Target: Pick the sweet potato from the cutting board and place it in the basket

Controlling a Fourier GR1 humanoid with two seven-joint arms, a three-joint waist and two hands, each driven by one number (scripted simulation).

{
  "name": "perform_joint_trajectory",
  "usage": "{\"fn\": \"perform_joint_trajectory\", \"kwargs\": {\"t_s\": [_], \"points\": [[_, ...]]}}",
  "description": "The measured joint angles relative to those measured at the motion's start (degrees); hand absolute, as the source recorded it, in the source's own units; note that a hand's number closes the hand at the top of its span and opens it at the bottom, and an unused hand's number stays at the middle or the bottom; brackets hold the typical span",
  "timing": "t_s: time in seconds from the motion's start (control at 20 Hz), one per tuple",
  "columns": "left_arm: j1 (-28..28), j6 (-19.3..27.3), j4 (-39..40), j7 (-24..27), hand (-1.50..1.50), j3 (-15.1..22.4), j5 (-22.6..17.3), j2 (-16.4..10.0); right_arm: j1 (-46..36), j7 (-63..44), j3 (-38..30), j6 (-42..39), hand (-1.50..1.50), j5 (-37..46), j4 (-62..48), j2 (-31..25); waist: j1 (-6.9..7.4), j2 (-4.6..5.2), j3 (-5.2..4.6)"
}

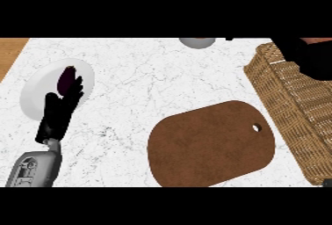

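Brown cutting board (211, 145) sits mid-worktop (149, 83). Right of the board, the wicker basket (292, 110). Up and right of the board, the right hand (311, 59) is over the basket, with a reddish sliver at its top edge, likely the sweet potato (318, 40). Its grip, I cannot tell. Left of the board, the left hand (62, 112) is spread flat over a white plate (32, 94).

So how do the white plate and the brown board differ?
The plate is white and round; the board is brown, with rounded corners and a small hole. The plate holds a dark purple item, partly under the left hand; the board's top is bare. Both lie flat on the counter.
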State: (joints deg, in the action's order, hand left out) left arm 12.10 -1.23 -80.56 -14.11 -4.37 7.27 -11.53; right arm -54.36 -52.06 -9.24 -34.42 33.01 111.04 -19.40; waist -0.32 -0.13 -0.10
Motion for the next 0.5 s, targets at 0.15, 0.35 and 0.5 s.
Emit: {"fn": "perform_joint_trajectory", "kwargs": {"t_s": [0.15, 0.35, 0.5], "points": [[0.1, 0.1, -0.8, -1.0, 0.0, -0.1, -0.2, 0.0, 0.2, 2.6, -0.7, -3.2, 1.5, 1.4, -4.5, -6.1, 0.15, 0.05, 0.02], [0.0, -0.3, -0.1, 0.0, 0.0, 0.0, -0.3, 0.3, 1.0, 6.3, -3.2, -6.0, 1.5, 2.3, -10.9, -12.6, 0.26, 0.17, 0.06], [0.5, -0.8, 1.3, 1.1, 0.0, -0.8, -0.4, -0.4, 4.1, 12.2, -5.3, -5.2, 1.5, 3.8, -15.5, -17.6, 0.29, 0.33, 0.08]]}}
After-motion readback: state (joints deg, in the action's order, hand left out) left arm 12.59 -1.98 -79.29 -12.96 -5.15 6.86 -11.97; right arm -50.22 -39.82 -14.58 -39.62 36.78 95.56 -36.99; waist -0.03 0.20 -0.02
